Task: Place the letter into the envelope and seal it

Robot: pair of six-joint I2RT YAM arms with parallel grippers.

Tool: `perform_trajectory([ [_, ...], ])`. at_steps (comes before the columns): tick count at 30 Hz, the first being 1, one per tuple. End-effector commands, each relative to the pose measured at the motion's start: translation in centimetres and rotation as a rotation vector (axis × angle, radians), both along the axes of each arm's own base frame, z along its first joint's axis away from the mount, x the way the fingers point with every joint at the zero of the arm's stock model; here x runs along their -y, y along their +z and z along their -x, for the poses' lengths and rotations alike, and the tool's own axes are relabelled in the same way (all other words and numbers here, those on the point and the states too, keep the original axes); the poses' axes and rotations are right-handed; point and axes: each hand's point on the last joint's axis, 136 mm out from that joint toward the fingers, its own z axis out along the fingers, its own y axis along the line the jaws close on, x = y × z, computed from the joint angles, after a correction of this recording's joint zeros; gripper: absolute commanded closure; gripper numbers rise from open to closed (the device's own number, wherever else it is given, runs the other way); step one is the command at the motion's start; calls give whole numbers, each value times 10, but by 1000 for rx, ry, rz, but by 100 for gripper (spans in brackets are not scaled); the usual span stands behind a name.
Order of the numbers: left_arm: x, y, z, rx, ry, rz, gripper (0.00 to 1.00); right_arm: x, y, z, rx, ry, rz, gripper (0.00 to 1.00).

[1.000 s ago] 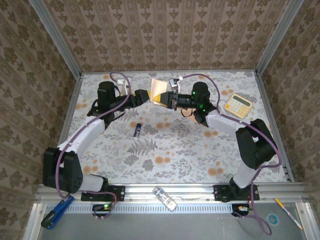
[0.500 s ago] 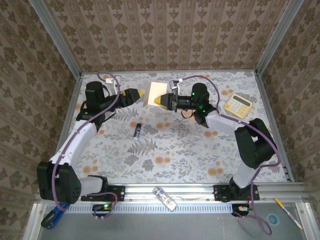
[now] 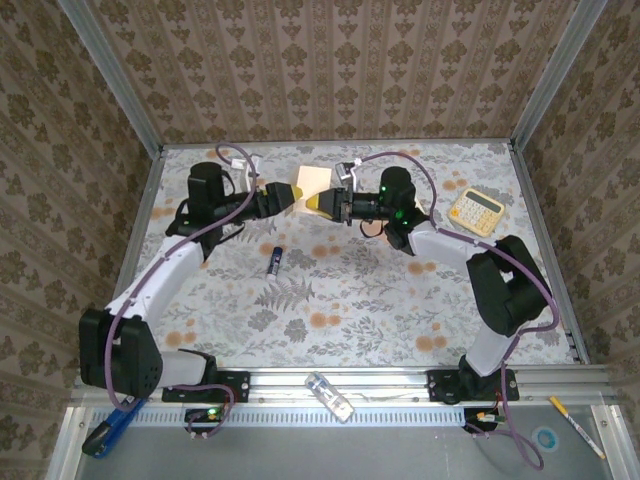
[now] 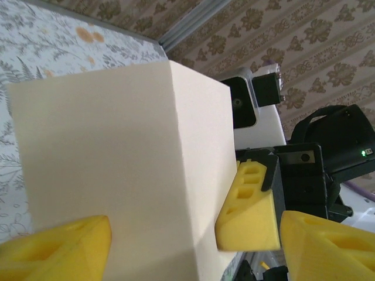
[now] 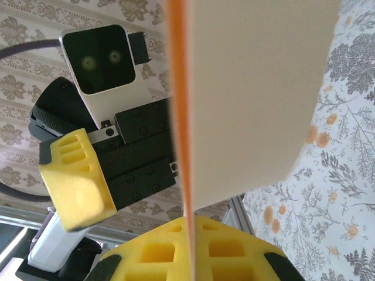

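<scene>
The envelope (image 3: 312, 181) is held up in the air at the back middle of the table, its pale cream flap (image 5: 258, 88) toward the cameras and its salmon body edge-on (image 5: 178, 88). My right gripper (image 3: 320, 202) is shut on its lower edge, the yellow fingers (image 5: 234, 257) pinched on the orange edge. My left gripper (image 3: 290, 194) is open right beside it; in the left wrist view its fingers (image 4: 58, 249) straddle the creased cream paper (image 4: 105, 152) without pinching it. The letter is hidden.
A yellow calculator (image 3: 475, 211) lies at the right. A small blue stick (image 3: 274, 260) lies on the floral tabletop left of centre. A clear item (image 3: 329, 396) rests on the front rail, a pen (image 3: 575, 425) at the bottom right.
The left arm swung away to the left, then came back in against the envelope. The right gripper kept its hold, and the envelope shifted slightly.
</scene>
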Motion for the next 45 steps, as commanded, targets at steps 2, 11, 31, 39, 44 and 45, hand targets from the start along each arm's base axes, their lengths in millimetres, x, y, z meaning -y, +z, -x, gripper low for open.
perform_trajectory([
  [2,14,27,-4,62,-41,56,25,-10,8,-3,30,10,-21,100],
  [11,18,36,-5,69,-54,91,25,-12,-1,-4,10,11,-19,100],
  [31,12,28,-8,54,-41,81,89,-10,-1,-2,17,7,-16,100],
  [39,5,29,-11,57,-18,83,91,-8,-3,0,28,5,20,100],
  [44,-3,30,-15,60,-1,83,91,-8,-2,0,29,8,21,100],
  [45,-4,30,-15,61,4,83,91,-8,-1,1,32,11,21,100],
])
